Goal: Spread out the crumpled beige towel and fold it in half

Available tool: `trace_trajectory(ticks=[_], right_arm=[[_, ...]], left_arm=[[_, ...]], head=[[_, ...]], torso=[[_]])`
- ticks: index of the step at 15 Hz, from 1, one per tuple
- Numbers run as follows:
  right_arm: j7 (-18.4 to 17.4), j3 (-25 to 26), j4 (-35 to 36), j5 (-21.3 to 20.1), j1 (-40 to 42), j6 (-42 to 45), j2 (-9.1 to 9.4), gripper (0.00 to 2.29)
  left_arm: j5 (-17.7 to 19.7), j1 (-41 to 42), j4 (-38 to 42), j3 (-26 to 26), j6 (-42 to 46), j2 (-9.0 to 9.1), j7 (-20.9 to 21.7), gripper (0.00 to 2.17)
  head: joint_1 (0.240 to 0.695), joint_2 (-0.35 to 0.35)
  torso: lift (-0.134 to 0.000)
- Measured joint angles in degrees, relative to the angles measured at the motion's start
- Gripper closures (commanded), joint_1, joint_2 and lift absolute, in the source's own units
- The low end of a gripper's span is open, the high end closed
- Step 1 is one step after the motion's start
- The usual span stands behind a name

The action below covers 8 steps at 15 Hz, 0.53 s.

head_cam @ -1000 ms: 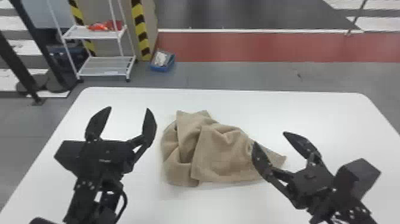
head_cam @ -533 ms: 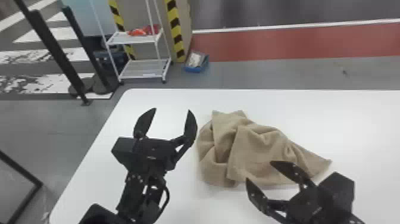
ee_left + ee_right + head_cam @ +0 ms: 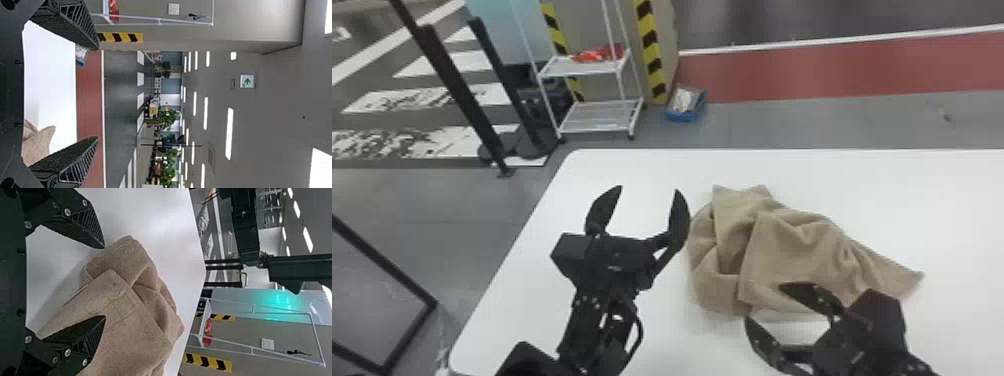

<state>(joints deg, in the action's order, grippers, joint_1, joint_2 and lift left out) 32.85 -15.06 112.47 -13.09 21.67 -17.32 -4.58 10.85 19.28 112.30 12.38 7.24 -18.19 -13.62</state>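
- Head view: the right gripper [image 3: 763, 301], opened, has been brought to the crumpled towel's [image 3: 797, 255] near edge on the table [image 3: 932, 210].
- Left wrist view: the left gripper [image 3: 98, 94] is held open, empty.
- Right wrist view: no cloth is gripped; a pinch is probably being prepared.

Illumination: bright, diffuse, from overhead; white strip lights [image 3: 229, 134] lit along the grey ceiling [image 3: 274, 117], itself dimmer. Worktop [image 3: 632, 172] strongly lit, nearly washed out. Shadow beside towel [image 3: 792, 255] soft-edged, pale grey. Right wrist view: teal glare on pale panel [image 3: 276, 301] beyond worktop.
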Motion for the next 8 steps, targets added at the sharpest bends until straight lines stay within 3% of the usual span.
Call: trace_trajectory(ticks=[3, 5, 8], right_arm=[[-0.79, -1.26, -1.07, -2.88, -1.21, -0.62, 0.24, 0.38], [-2.43, -2.76, -1.14, -7.52, -2.2, -3.79, 0.64, 0.38], [-5.1, -4.11, -1.66, -10.67, -3.57, -6.61, 1.03, 0.44]], left_arm=[[-0.07, 0.64, 0.17, -0.12, 0.0, -0.04, 0.19, 0.08], [-0.12, 1.21, 0.27, -0.51, 0.09, -0.13, 0.44, 0.08], [-0.14, 1.87, 0.31, -0.92, 0.63, -0.3, 0.44, 0.08]], head=[[0.695, 0.248], [0.695, 0.247], [0.695, 0.245]], torso=[[-0.124], [-0.124], [-0.124]])
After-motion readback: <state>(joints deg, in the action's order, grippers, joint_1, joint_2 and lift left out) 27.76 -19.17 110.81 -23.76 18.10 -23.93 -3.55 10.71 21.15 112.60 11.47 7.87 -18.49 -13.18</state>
